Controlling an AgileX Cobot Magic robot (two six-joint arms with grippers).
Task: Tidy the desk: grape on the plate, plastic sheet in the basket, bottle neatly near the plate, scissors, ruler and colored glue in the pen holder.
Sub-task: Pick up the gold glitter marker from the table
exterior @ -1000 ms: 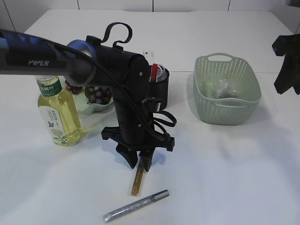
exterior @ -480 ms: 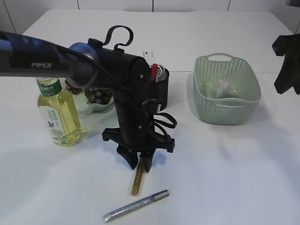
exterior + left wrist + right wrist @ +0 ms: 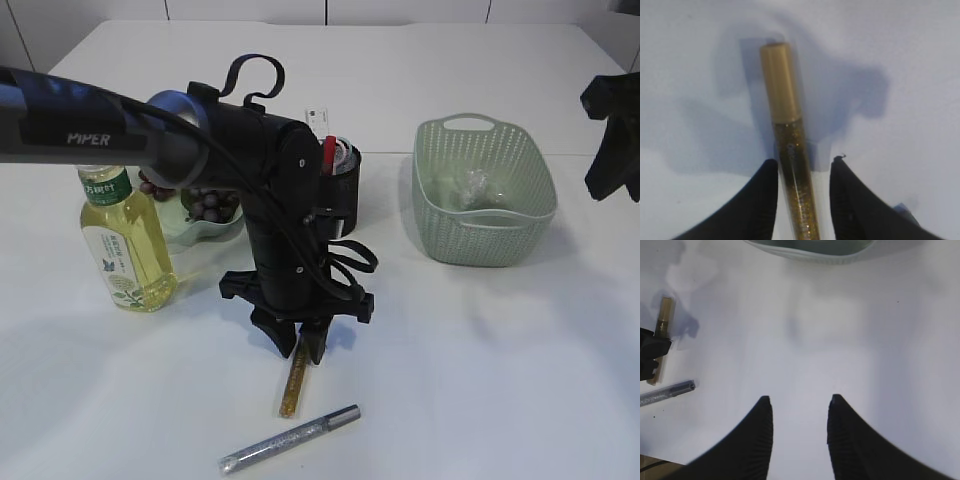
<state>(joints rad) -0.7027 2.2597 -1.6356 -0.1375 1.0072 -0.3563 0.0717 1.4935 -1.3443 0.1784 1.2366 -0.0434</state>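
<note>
A gold glitter glue tube (image 3: 293, 385) (image 3: 785, 100) lies flat on the white table. My left gripper (image 3: 297, 350) (image 3: 804, 162) points down over it, open, with a finger on each side; a gap shows beside the right finger. A silver glue tube (image 3: 290, 440) (image 3: 665, 392) lies nearer the front edge. The black pen holder (image 3: 345, 190) holds the ruler (image 3: 320, 120) and red-handled scissors (image 3: 328, 150). Grapes (image 3: 205, 205) sit on the plate (image 3: 185, 232), beside the bottle (image 3: 125, 245). The plastic sheet (image 3: 475, 185) lies in the basket (image 3: 485, 235). My right gripper (image 3: 799, 399) hangs open and empty.
The right arm (image 3: 612, 135) stays raised at the far right edge, beyond the basket. The left arm reaches in from the left, hiding part of the plate and pen holder. Bare white table lies between the glue tubes and the basket.
The left gripper has stayed nearly still over the gold tube. Both tubes and the right arm stay where they were.
</note>
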